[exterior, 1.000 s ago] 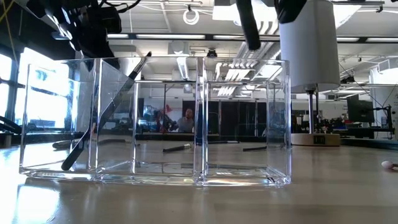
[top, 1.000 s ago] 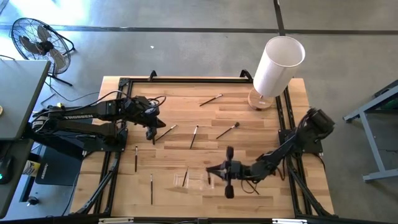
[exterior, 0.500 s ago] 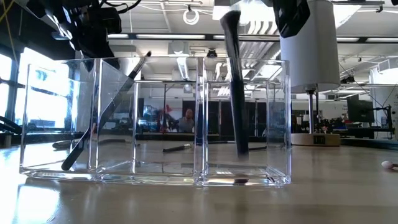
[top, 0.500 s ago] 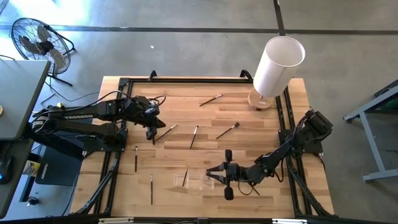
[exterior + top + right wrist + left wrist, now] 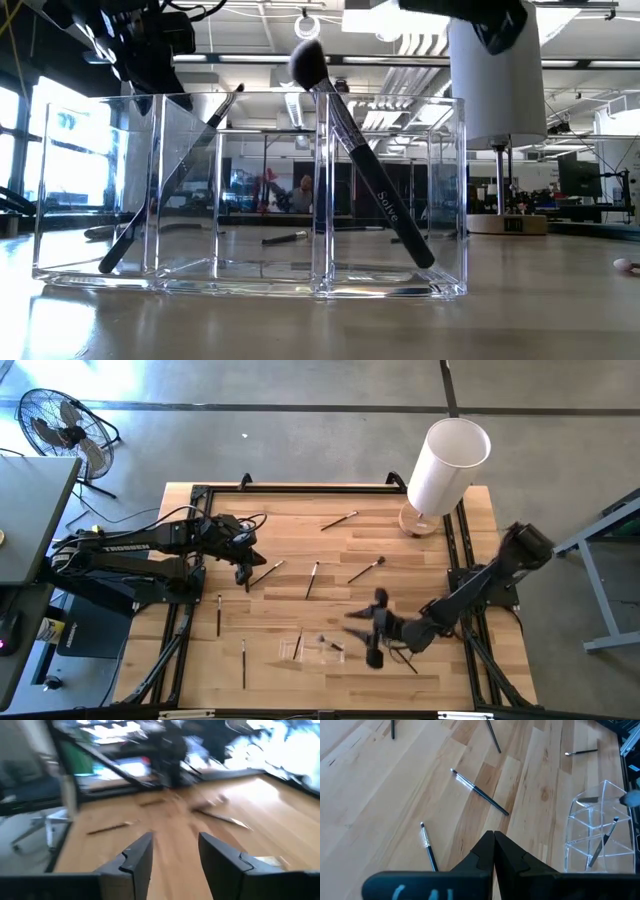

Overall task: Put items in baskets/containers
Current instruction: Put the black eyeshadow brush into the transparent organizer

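Leaned in clear holder's (image 5: 250, 190) right compartment: one dark brush (image 5: 365, 170); right gripper (image 5: 366, 630) just right, fingers apart; left gripper (image 5: 493, 851) pressed together.

Glossy clear plastic holder (image 5: 250, 195); smooth pale wood table (image 5: 300, 540).

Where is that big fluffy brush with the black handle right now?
In the low view the fluffy brush leans inside the clear holder, in its right-hand compartment, bristles up above the rim. From above, the open right gripper is just beside the holder.

Two brushes lean in the clear holder (image 5: 250, 190) — large brush (image 5: 365, 165) rightmost.
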